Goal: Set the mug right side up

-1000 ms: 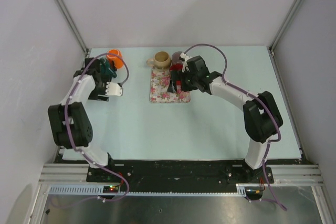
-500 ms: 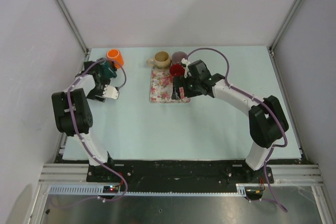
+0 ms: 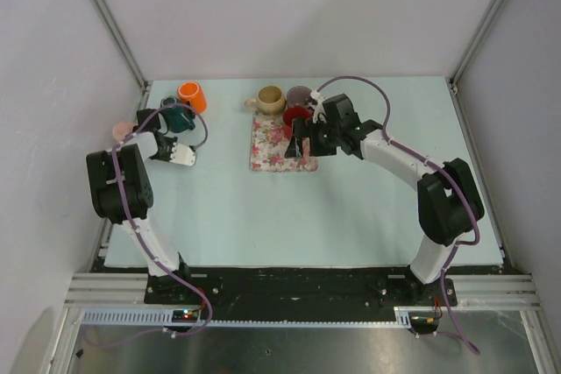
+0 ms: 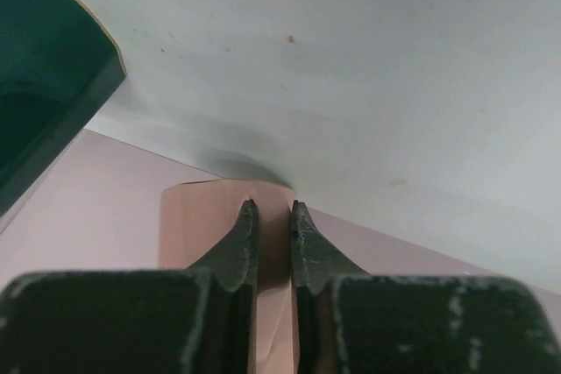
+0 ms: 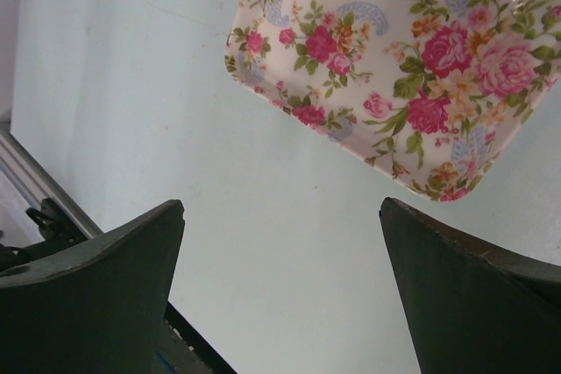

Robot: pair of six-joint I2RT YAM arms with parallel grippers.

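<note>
Pink mug (image 3: 123, 130), smooth and matte, sat at the table's (image 3: 263, 216) far-left edge, its thin wall pinched between the left gripper's (image 4: 272, 208) dark tapered fingers. Right gripper (image 5: 280, 206) spread wide above a rounded corner of the rose-printed tray (image 5: 351, 85).

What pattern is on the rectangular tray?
The tray has pink and red roses on cream; clearest in right wrist view.
</note>
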